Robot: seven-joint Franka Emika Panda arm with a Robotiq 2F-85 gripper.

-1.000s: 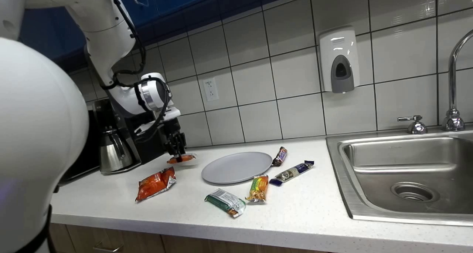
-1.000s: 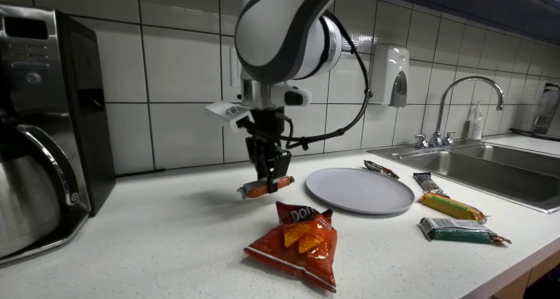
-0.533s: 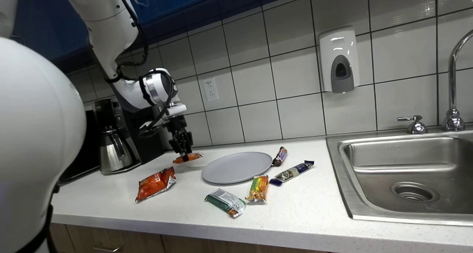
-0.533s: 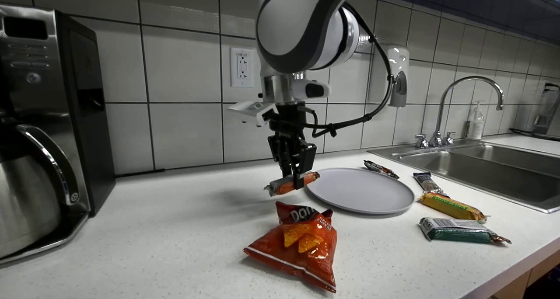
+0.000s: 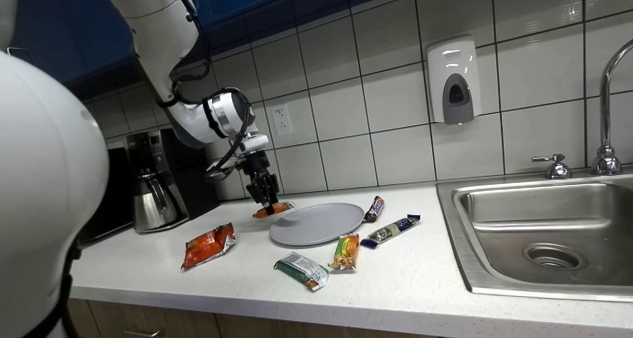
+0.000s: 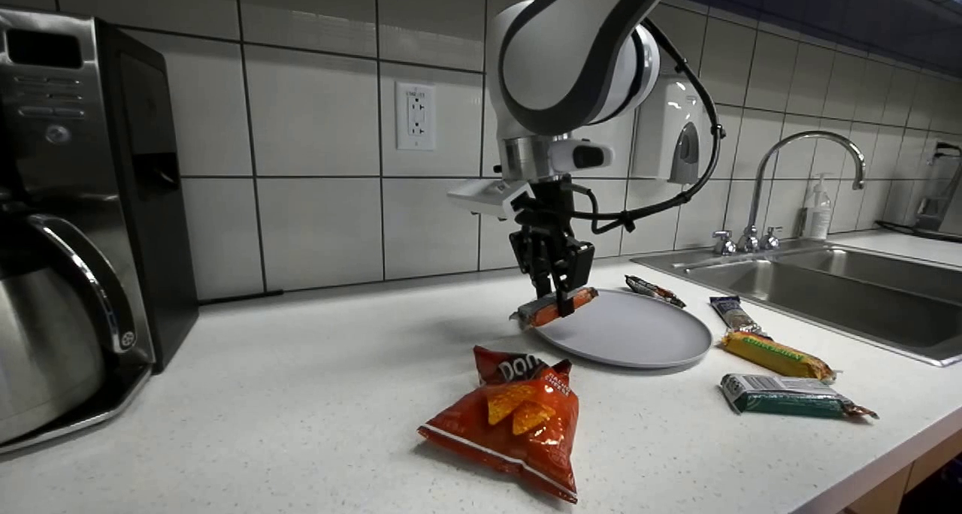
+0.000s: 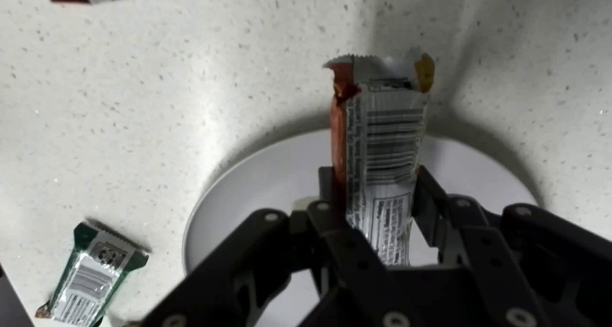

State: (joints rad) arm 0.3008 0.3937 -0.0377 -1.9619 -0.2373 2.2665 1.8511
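An orange-wrapped bar (image 7: 388, 150) is held above the rim of a gray plate (image 6: 631, 330).
The gripper (image 7: 375, 188) has its fingers (image 7: 432, 202) parted to the bar's width, pinching its sides. Below, the speckled white counter (image 6: 301, 394) bears a red chip bag (image 6: 511, 431) and four more wrapped bars (image 6: 775, 355), all near the plate. The steel sink (image 5: 467, 249) lies on one side of it, the coffee maker (image 6: 105, 198) on the opposite side. Behind the plate rises a tiled wall (image 5: 341, 105) with a soap dispenser (image 5: 452, 81); blue cabinets (image 5: 59, 41) hang well above it.
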